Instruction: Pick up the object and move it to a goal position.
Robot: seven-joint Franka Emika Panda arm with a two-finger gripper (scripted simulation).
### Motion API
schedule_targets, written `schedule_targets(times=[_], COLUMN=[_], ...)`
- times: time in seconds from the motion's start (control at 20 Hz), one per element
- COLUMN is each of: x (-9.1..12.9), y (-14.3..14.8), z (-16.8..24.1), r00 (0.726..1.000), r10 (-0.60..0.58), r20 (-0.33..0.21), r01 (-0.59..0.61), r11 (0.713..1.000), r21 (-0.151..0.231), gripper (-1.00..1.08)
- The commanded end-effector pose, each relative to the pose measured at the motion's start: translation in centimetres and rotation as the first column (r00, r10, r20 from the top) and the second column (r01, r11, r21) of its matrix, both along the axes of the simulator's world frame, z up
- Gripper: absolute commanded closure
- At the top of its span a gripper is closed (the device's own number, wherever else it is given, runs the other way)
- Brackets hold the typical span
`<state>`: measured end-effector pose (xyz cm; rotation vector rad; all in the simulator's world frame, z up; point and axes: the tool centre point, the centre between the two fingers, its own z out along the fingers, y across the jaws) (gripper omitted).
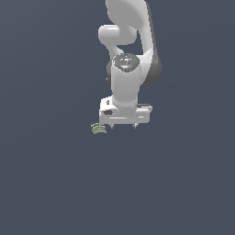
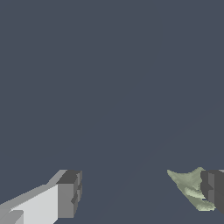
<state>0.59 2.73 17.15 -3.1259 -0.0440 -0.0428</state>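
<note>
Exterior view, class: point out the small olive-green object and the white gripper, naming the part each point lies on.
olive-green object [image 1: 98,129]: exterior view, middle of its curved body.
gripper [image 1: 123,127]: exterior view, midway between its two fingertips.

The arm is showing a smooth, softly glossy white plastic-like shell, the gripper is carrying matt dark grey pads, the object is looking matt, ridged and pale olive, and the ground is appearing flat, matt slate-blue.
</note>
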Motion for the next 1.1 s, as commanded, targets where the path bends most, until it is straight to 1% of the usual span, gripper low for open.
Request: schedule_targets(times=[0.0, 0.15, 0.35, 0.45, 0.8, 1.05], x=[0.0, 0.1, 0.3, 0.3, 0.3, 0.1], y=[0.0, -0.6, -2.5, -2.9, -2.8, -3.1], z=[0.0, 0.2, 1.1, 1.2, 1.2, 0.9], r00=[1.0, 1.0, 0.999, 0.998, 0.999, 0.996], r10=[0.0, -0.01, -0.045, -0.054, -0.05, -0.086], r20=[0.0, 0.004, 0.019, 0.022, 0.021, 0.019], r01=[0.0, 0.01, 0.044, 0.054, 0.05, 0.086], r11=[1.0, 1.0, 0.999, 0.999, 0.999, 0.996], r21=[0.0, 0.001, 0.006, 0.008, 0.007, 0.009], gripper=[-0.92, -0.92, -0.92, -0.92, -0.92, -0.92])
